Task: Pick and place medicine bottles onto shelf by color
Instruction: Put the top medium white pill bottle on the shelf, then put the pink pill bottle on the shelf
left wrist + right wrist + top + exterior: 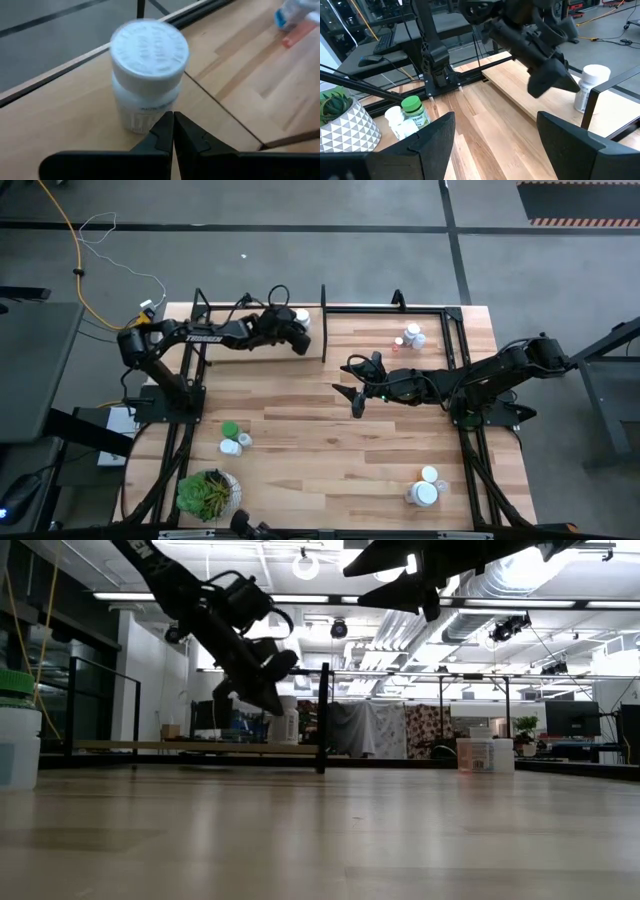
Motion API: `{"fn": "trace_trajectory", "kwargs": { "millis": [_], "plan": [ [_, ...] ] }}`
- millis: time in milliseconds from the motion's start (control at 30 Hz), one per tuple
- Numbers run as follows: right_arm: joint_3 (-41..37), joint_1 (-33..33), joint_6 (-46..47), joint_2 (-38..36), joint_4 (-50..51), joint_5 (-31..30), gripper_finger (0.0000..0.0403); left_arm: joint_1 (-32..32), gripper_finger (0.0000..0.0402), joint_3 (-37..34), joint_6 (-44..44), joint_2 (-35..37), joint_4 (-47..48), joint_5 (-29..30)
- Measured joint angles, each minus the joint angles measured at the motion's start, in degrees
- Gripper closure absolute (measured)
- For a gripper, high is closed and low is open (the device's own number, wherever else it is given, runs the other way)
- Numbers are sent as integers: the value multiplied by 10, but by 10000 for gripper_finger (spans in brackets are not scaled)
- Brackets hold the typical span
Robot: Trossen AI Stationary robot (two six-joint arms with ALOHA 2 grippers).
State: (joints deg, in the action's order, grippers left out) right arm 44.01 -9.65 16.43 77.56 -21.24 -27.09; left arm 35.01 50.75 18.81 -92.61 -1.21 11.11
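A white-capped white medicine bottle (145,75) stands upright on its base on the light-wood shelf plank (60,115), at the shelf's right end (301,317). My left gripper (173,125) is shut, slanting down toward the bottle's lower side (590,87). My right gripper (357,385) hangs open over the middle of the table, nothing between its fingers (495,135). A green bottle (230,430) and two white ones (238,444) stand at the near left. My left gripper's shut fingertips (170,120) stand right in front of the white bottle's lower side wall (135,117), coming at it slanting down from the table's near side. I cannot tell whether they touch it. The bottle stands upright on the plank.
Several bottles (412,337) stand at the far right inside a second black rod frame (455,330). Two white bottles (426,488) sit at the near right. A potted green plant (205,492) is at the near left corner. An upright black post (323,330) ends the shelf.
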Motion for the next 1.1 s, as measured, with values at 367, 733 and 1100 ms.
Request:
{"fn": "trace_trajectory", "kwargs": {
  "millis": [367,733,1100],
  "plan": [
    [0,0,-4,0,0,0,130,-2,401,37,-11,-72,-17,4],
    [0,0,-11,0,2,0,130,-33,401,37,-35,34,58,-5],
    [0,0,-23,0,8,0,130,-247,401,-128,-85,296,-88,9]
  ]
}}
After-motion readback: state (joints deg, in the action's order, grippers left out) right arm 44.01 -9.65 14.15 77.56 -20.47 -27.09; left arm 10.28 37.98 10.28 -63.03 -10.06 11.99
